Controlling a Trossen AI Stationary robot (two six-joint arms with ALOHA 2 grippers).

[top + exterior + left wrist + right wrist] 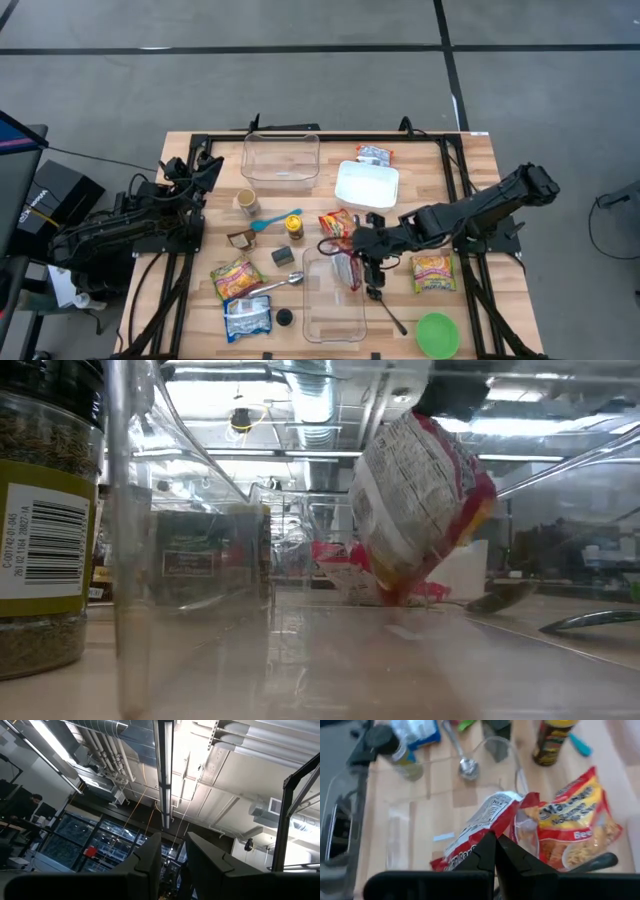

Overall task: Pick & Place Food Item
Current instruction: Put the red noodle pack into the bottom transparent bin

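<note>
Clear plastic bin (pixel 333 322) sits at the front middle of the table, and right gripper (pixel 352 262) hangs just over its rim, clenched on a red-and-white noodle packet (pixel 420 500) (left arm parked at the table's left edge). Placement looks under way; next, lower the packet inside the walls and let go.

Right arm reaches in from the right side, stretched low toward the middle, wrist angled down; right hand (pixel 352 262) has its fingers (pixel 487 852) pinched together. Left arm sits folded at the left edge; left hand (pixel 207 172) points upward, fingers (pixel 150 857) slightly parted.
</note>
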